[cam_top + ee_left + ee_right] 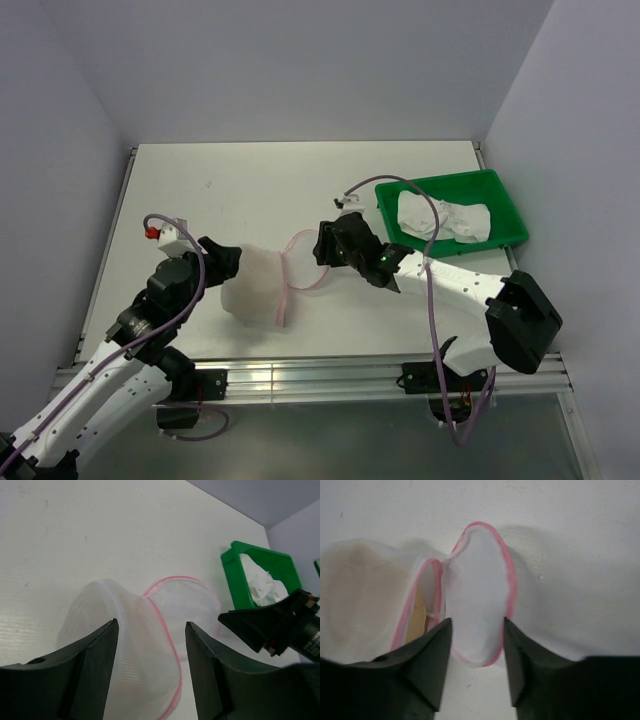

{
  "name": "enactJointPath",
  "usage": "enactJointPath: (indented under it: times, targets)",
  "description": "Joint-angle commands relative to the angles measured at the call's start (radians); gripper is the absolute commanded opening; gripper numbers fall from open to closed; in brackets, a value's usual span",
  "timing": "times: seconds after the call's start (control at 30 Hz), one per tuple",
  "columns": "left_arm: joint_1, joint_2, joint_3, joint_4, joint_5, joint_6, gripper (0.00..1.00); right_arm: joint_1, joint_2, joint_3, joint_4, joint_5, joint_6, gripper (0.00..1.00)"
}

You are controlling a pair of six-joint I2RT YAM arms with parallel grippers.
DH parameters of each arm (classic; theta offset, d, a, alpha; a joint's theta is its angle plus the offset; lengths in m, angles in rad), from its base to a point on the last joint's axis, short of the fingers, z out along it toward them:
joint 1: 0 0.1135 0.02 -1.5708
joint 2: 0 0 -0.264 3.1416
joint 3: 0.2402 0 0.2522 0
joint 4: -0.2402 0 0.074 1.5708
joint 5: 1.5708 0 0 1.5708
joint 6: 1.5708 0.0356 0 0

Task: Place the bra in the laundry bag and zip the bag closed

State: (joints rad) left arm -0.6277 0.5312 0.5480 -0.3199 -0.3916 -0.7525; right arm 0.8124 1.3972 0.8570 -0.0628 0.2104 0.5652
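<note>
- In the top view, the white translucent mesh laundry bag (258, 288), dome-shaped with a pink zipper band, is seen lying on the white table (250, 180) between the two arms, near the front edge.
- Its round flap (303, 262) is seen thrown open toward the right, with the pink band looping around it.
- The left gripper (228, 262) is placed at the bag's left side and the right gripper (325, 245) at the flap.
- A green plastic tray (440, 177) holding crumpled white cloths (445, 215) is seen well apart, at the back right.
- In the left wrist view, the jaws are seen spread open, with the bag's domed body (135, 645) lying between the black fingers (95, 670). The mesh is not pinched. The open flap (185, 600) is seen beyond them.
- In the right wrist view, the jaws are likewise parted. The flap (477, 595) stands raised above the table between the fingers (425, 665), with nothing clamped.
- The soft tan-beige bra (360, 595) is seen inside the bag. It shows as a warm tint through the mesh and more plainly at the unzipped gap (418, 620).
</note>
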Motion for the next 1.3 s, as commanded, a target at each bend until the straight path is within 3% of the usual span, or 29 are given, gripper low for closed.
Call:
enactJointPath:
  times: [0.0,0.07,0.27,0.47,0.57,0.73,1.0,1.27]
  targets:
    - [0.002,-0.008,0.073,0.027,0.12,0.042,0.62,-0.031,-0.055,-0.007,-0.002,-0.002,-0.008,0.57]
    - [0.002,-0.007,0.09,0.035,0.152,0.051,0.62,-0.061,-0.105,-0.007,-0.023,-0.003,-0.031,0.61]
    - [0.003,-0.002,0.099,0.094,0.345,0.076,0.6,-0.264,-0.239,-0.019,-0.101,-0.002,-0.099,0.61]
    - [0.002,0.001,0.079,0.162,0.496,0.074,0.58,-0.473,-0.121,0.046,-0.212,0.144,-0.195,0.5]
    - [0.002,-0.002,0.063,0.186,0.549,0.067,0.57,-0.525,-0.02,0.105,-0.249,0.196,-0.237,0.54]
    - [-0.001,0.007,0.024,0.242,0.597,0.056,0.56,-0.552,0.163,0.232,-0.29,0.221,-0.278,0.62]
    - [-0.006,-0.013,-0.008,0.266,0.619,0.044,0.56,-0.559,0.376,0.362,-0.321,0.224,-0.303,0.6]
    - [-0.012,0.015,-0.002,0.292,0.637,0.041,0.56,-0.571,0.434,0.404,-0.333,0.245,-0.318,0.54]
